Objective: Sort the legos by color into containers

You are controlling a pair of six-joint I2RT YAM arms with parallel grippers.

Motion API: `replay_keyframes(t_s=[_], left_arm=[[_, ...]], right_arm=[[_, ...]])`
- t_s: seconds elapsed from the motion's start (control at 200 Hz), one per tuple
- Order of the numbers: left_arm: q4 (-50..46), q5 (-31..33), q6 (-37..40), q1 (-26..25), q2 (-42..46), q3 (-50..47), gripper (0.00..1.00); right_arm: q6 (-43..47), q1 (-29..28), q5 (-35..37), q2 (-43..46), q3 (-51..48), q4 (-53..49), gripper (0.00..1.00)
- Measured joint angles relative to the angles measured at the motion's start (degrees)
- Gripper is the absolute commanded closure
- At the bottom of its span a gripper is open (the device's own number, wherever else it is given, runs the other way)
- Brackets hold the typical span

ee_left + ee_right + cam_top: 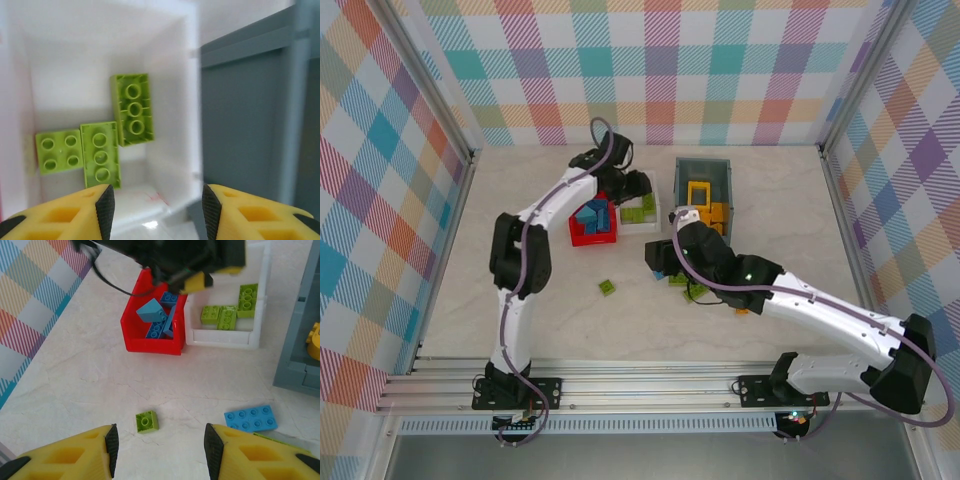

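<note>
Lime brick [146, 421] (blue brick [250, 418] nearby)

Three containers stood on the bench [75, 380]: one red bin [150, 345], one white bin [222, 337] and one dark grey bin [703, 163]. The white bin held three lime green bricks [132, 110], while the blue bricks [157, 320] heaped in the red bin overlapped too much for a count surer than at least three. Loose on the bench lay some green bricks, one flat blue brick [250, 418] and an orange piece, and the yellow pieces [700, 192] in the grey bin were too small to number.
</note>
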State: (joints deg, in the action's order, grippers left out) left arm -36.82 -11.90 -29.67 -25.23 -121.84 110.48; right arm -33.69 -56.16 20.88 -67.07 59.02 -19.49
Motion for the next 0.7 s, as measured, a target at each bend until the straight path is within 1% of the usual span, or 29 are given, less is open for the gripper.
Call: replay_keyframes(t_s=[0.125,0.215,0.285,0.32,0.365,0.41,0.485,0.535,0.61,0.7], left_arm=[[1.9,1.5,-1.0,-0.7,10.4,-5.9,0.49],[4.2,2.9,-1.6,-1.8,18.5,-11.4,0.49],[5.9,4.2,-2.2,-4.2,25.2,-16.9,0.48],[6.4,4.9,-2.4,-6.1,28.1,-19.4,0.48],[7.3,6.1,-2.5,-9.6,32.1,-23.1,0.47],[8.5,7.7,-2.7,-13.7,35.5,-26.8,0.47],[10.5,10.4,-3.9,-21.4,40.4,-33.3,0.46],[12.5,12.6,-5.5,-26.7,43.4,-38.1,0.45],[15.4,16.6,-8.0,-34.6,47.0,-45.4,0.43],[19.0,22.3,-11.1,-42.4,49.7,-52.6,0.43]], right_arm=[[-1.2,0.0,1.0,1.9,-0.1,-3.0,0.50],[-3.9,0.2,2.7,3.2,0.0,-6.9,0.49],[-7.5,1.4,3.9,3.7,0.0,-11.7,0.49],[-9.3,3.0,4.0,3.8,0.0,-14.7,0.49],[-11.0,6.3,3.2,3.7,0.0,-18.2,0.49],[-12.1,11.1,1.1,3.6,-0.6,-20.8,0.47],[-12.6,19.2,-2.2,3.4,-3.3,-23.8,0.41],[-12.4,23.5,-3.9,2.8,-5.8,-25.8,0.38],[-11.0,27.5,-6.7,1.0,-9.4,-28.0,0.34],[-9.1,30.2,-9.4,-1.7,-13.2,-28.7,0.31]])
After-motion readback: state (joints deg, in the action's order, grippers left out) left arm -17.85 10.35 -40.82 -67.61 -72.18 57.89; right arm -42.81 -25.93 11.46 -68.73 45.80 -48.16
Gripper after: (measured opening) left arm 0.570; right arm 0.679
